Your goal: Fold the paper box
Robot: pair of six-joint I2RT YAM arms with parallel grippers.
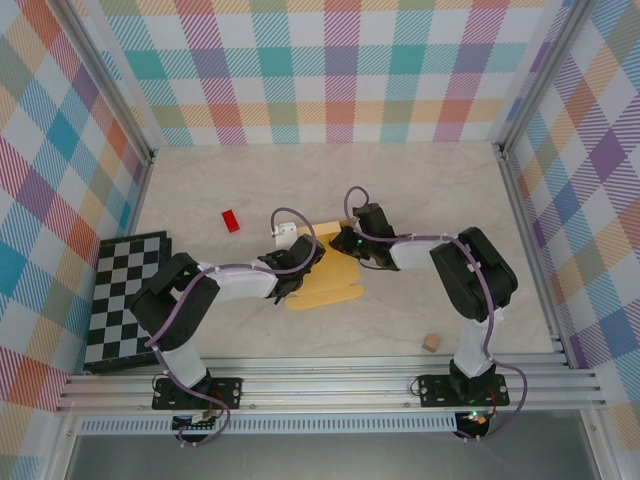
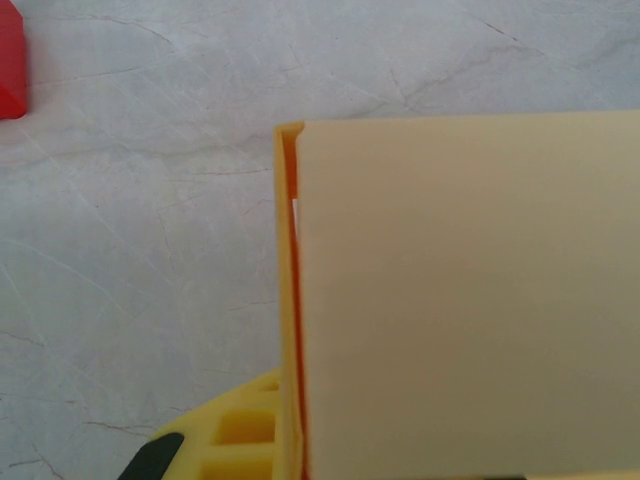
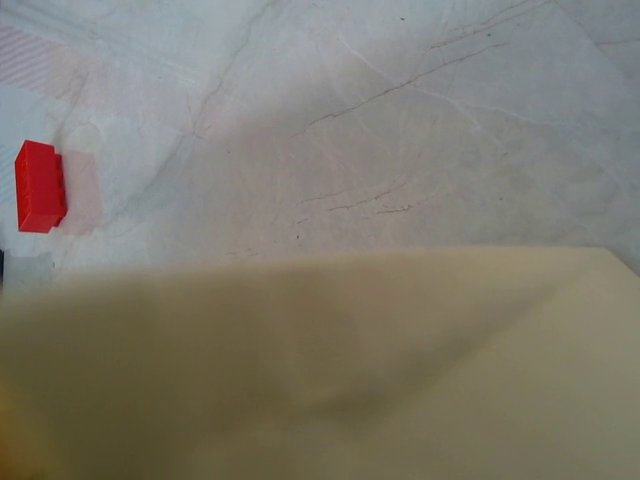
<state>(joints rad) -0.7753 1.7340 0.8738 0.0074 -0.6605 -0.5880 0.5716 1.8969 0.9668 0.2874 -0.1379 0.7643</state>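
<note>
The paper box (image 1: 327, 287) is found at the middle of the table (image 1: 430, 195), between the two arms, only partly folded: a flat part with scalloped flaps is spread toward the near edge, while the far part is taken up by the grippers.

The left gripper (image 1: 308, 262) is laid in from the left. Its jaws are brought together, and they appear to be clamped on a doubled panel of the box. In the left wrist view that panel (image 2: 460, 300) is seen standing up close to the camera, two layers showing at its left edge above a yellow finger (image 2: 235, 440). The pinch is judged to be there so that the fold is kept creased and the sheet anchored.

The right gripper (image 1: 347, 240) is placed at the far edge of the box, opposite the left one. In the right wrist view a blurred cardboard panel (image 3: 320, 370) is seen close under the camera, so whether its jaws are apart or closed cannot be told. This placement suggests that a second panel is to be worked against the held one.

A red block (image 1: 231, 220) is left apart, off to the left.
</note>
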